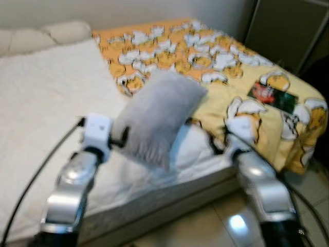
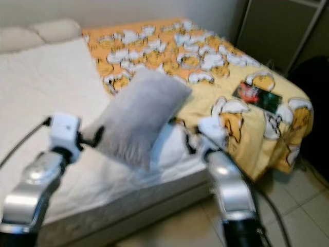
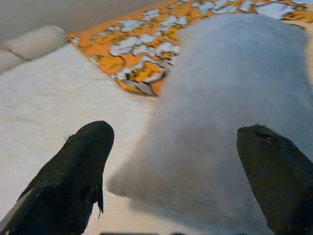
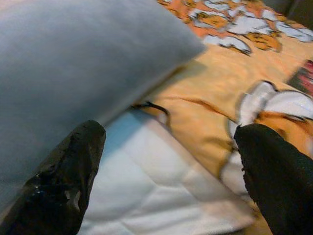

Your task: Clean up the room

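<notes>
Grey and plush, the pillow (image 1: 157, 117) is tilted above the white quilted mattress (image 1: 46, 108), beside the orange cartoon-print blanket (image 1: 216, 56). Wrist views show the left gripper (image 3: 183, 178) and right gripper (image 4: 168, 178) spread apart; head views add a dark packet (image 1: 272, 95).

Soft indoor light, motion blur throughout, glare on floor (image 1: 237, 223).

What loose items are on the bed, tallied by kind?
Grey pillow: 1
Cream pillows at the headboard: 2
Orange-and-yellow patterned blanket: 1
Dark packet lying on the blanket: 1
Total: 5
</notes>
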